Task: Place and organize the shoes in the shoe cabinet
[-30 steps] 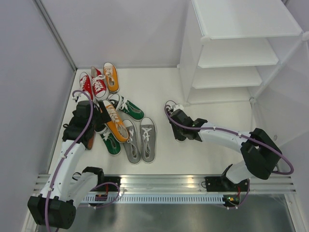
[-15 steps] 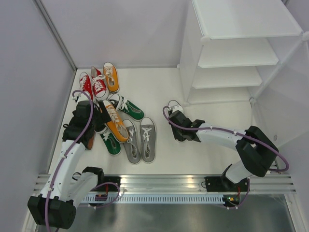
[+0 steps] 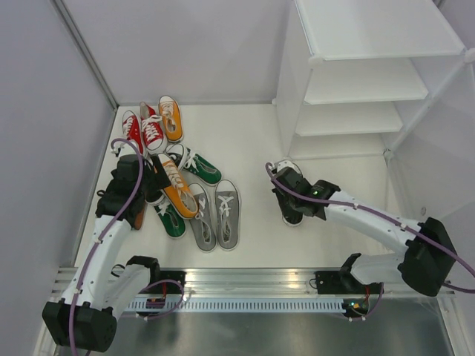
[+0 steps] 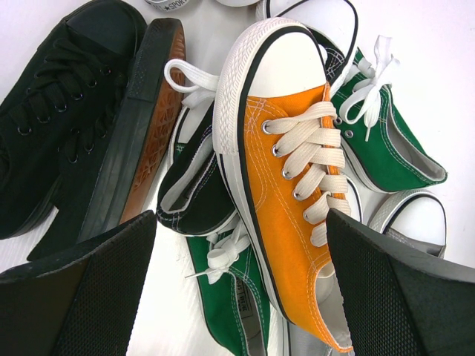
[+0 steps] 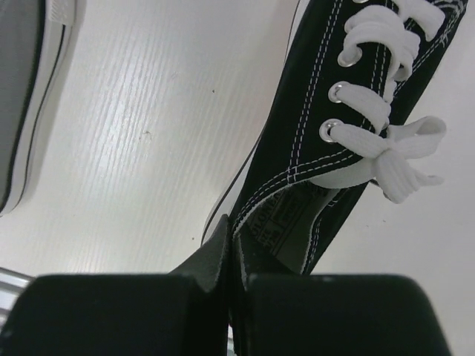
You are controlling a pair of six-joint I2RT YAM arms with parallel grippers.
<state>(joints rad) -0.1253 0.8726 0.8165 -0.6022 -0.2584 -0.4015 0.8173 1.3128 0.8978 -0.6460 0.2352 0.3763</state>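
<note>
My right gripper [image 3: 295, 205] is shut on the heel collar of a black shoe [image 5: 349, 119] with white laces, held just above the floor left of the white shoe cabinet [image 3: 356, 89]. The shoe's toe [image 3: 285, 169] points to the far side. My left gripper [image 4: 241, 297] is open above the shoe pile: an orange shoe [image 4: 289, 170] lies between its fingers, over a green shoe [image 4: 230, 297] and a black shoe [image 4: 197, 189]. In the top view the pile holds red shoes [image 3: 141, 130], orange shoes [image 3: 172, 119], green shoes [image 3: 194, 165] and grey shoes [image 3: 226, 211].
An all-black shoe [image 4: 67, 111] lies on its side at the left of the left wrist view. White walls close the left and far sides. The cabinet's lowest shelf [image 3: 338, 146] faces the floor to the right of the black shoe.
My right gripper has moved right and slightly nearer, lifting the black shoe and carrying it along. The left arm and the pile have not moved.
</note>
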